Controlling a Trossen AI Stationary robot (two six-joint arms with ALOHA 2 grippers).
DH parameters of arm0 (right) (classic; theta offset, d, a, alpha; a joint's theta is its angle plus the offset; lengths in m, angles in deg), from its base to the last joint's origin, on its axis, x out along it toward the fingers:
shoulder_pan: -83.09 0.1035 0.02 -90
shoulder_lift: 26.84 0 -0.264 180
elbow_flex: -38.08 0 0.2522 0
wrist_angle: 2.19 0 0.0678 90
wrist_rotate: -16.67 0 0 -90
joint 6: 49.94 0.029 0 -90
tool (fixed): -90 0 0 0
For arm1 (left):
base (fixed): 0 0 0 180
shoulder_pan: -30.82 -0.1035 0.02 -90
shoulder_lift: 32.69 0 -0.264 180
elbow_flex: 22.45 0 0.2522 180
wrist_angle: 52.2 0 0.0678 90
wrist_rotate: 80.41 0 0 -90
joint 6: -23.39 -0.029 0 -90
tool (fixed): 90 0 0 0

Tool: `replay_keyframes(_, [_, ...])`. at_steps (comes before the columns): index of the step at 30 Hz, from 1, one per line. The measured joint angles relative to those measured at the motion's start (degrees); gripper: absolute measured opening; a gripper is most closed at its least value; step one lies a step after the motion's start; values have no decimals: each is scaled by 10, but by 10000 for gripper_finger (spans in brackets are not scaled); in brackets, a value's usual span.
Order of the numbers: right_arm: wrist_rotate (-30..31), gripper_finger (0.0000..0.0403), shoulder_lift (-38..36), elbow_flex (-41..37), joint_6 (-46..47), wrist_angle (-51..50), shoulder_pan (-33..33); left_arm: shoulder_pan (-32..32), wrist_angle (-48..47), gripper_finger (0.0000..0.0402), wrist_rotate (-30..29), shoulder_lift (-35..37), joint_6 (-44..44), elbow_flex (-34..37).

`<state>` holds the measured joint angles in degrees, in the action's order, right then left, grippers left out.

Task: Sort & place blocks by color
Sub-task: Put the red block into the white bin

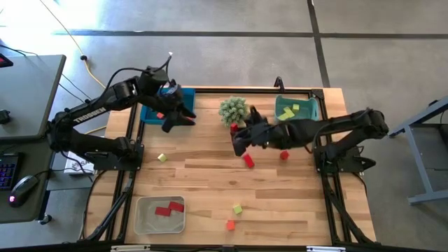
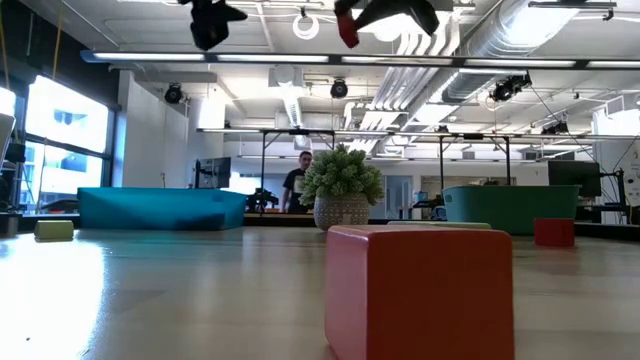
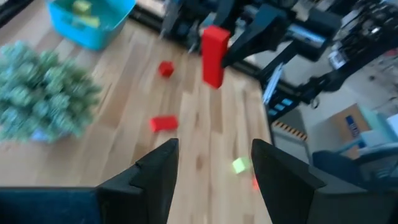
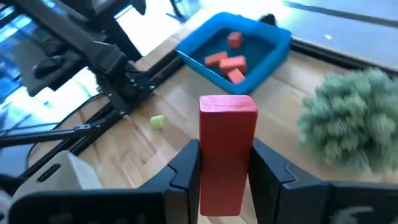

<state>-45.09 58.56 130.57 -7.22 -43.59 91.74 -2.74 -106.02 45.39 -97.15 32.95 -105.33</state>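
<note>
My right gripper [image 4: 227, 177] is shut on a red bar [image 4: 227, 134] and hangs high over the table's middle, just in front of the spiky green plant [image 1: 233, 110]. My left gripper [image 3: 214, 177] stands open and empty in the air beside the blue bin [image 1: 155, 112], which holds orange-red blocks [image 4: 227, 61]. The teal bin [image 1: 297, 108] at the far right holds yellow-green blocks. Loose red blocks [image 1: 248, 160] [image 1: 284, 155] and yellow-green blocks [image 1: 162, 157] [image 1: 237, 208] lie flat on the table. My right gripper pinches the red bar between its two fingers [image 4: 186, 171], on two opposite long sides [image 4: 214, 180]. The bar lies crosswise to the fingers and its ends stick out on either side of the tips. It is lifted clear, high above the table [image 2: 347, 30].
A grey bin [image 1: 161, 213] with red blocks stands at the near left. An orange-red block [image 1: 230, 225] lies near the front edge. The plant stands between the two far bins. A person [image 2: 298, 180] shows in the room beyond the table.
</note>
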Motion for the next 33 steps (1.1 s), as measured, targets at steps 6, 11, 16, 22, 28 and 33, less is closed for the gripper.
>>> replay_keyframes(6, [-68, 78, 0, 44, -102, 16, -39, 32, 89, 190, -9, 0, 55, 0])
replay_keyframes(11, [-109, 78, 0, 81, -169, 41, -63, 53, 142, 190, -10, 0, 78, 0])
replay_keyframes(16, [-154, 78, 0, 112, -218, 82, -79, 66, 178, 190, -11, 0, 81, 0])
replay_keyframes(22, [-218, 78, 0, 116, -228, 143, -92, 77, 222, 190, -49, 0, 81, 0])
replay_keyframes(28, [-227, 78, 0, 115, -228, 152, -94, 80, 260, 190, -80, -5, 85, 0])
replay_keyframes(33, [-228, 78, 0, 115, -228, 150, -94, 82, 295, 190, -79, -34, 115, 0])
